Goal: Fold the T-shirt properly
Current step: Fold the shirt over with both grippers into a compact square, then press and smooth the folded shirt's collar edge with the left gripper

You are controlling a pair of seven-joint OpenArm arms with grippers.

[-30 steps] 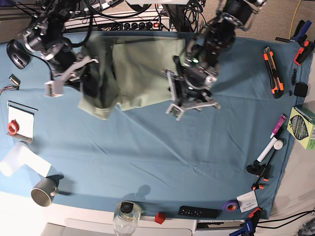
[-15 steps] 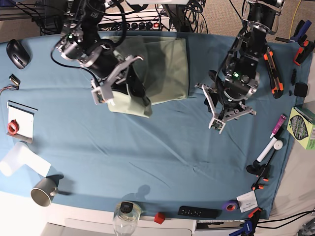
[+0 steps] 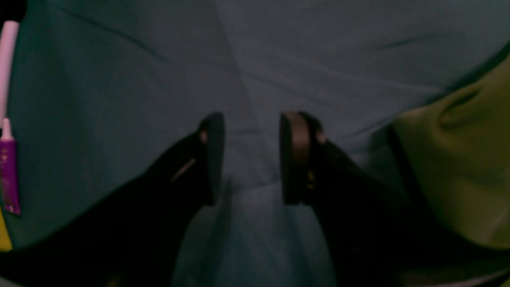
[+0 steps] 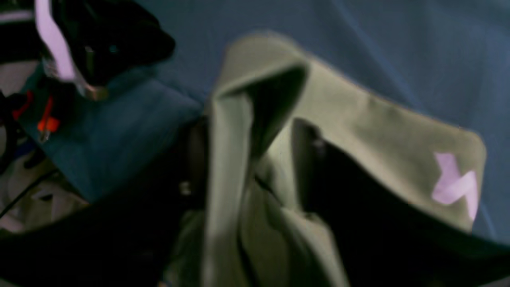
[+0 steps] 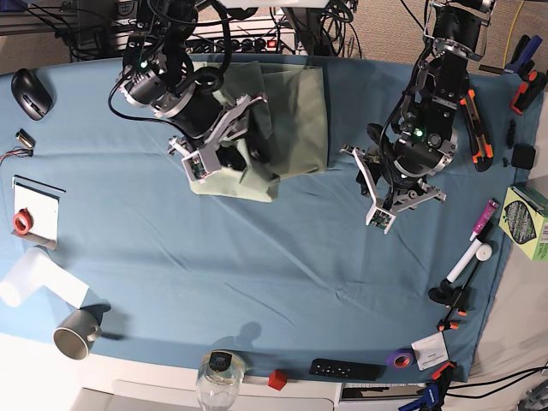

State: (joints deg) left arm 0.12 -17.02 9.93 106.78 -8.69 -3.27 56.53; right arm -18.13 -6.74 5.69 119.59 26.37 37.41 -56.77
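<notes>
Fabric drapes between the right gripper (image 4: 249, 159), jaws wide (no pinch), laying a fold on the T-shirt (image 5: 282, 120) at the cloth's (image 5: 257, 282) near edge; left gripper (image 3: 251, 157) hangs empty, jaws apart.

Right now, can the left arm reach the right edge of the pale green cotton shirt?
Probably yes: the left hand is open and empty beside the pale green cotton shirt, with only bare blue cloth between.
</notes>
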